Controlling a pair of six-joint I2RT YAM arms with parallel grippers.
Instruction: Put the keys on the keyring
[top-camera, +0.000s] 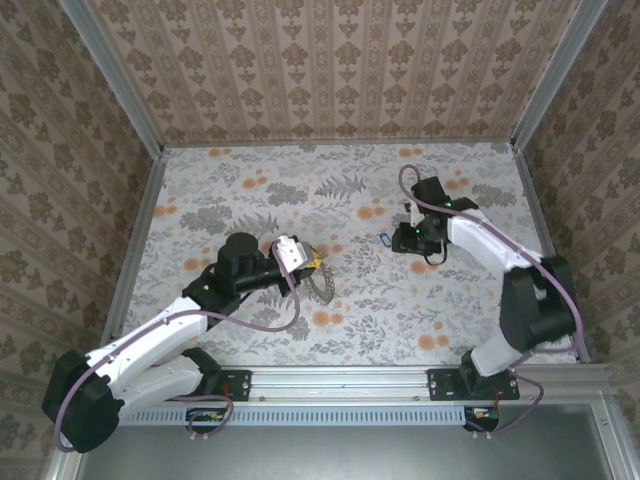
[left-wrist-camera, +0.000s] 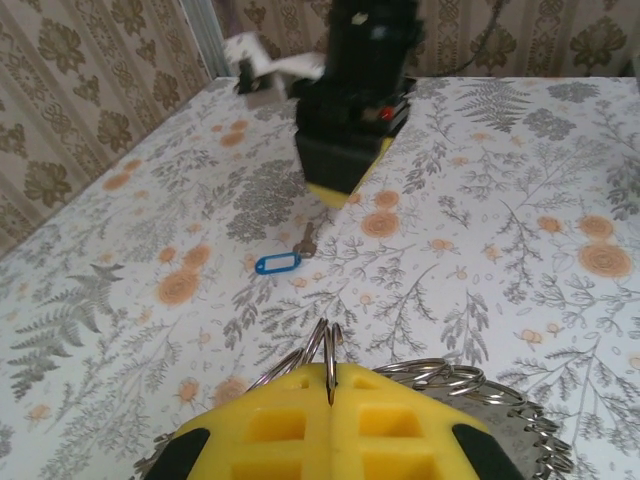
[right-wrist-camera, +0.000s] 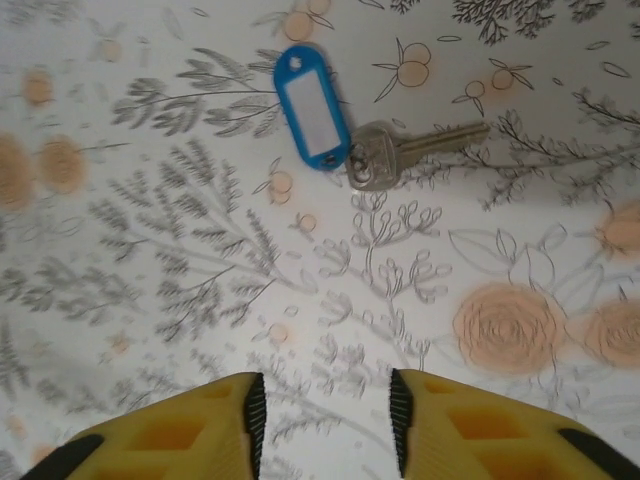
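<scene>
Shows left gripper (left-wrist-camera: 330, 388) clamped shut on a ring (left-wrist-camera: 327, 345) of the chain of linked rings, left of centre above the table (top-camera: 250, 180); right gripper (right-wrist-camera: 327, 405) parted, empty, near a loose key (right-wrist-camera: 405, 150) with blue tag (right-wrist-camera: 312, 108); leaves that key, seemingly, yet to thread

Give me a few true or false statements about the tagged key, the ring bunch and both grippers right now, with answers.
1. The left gripper is shut on a metal ring of the keyring bunch. True.
2. The right gripper grips the loose key. False: its jaws stand open and empty, and the key lies ahead of them.
3. The blue tag sits against the loose key's head. True.
4. The loose key hangs on the keyring bunch. False: it lies apart from it on the table.
</scene>
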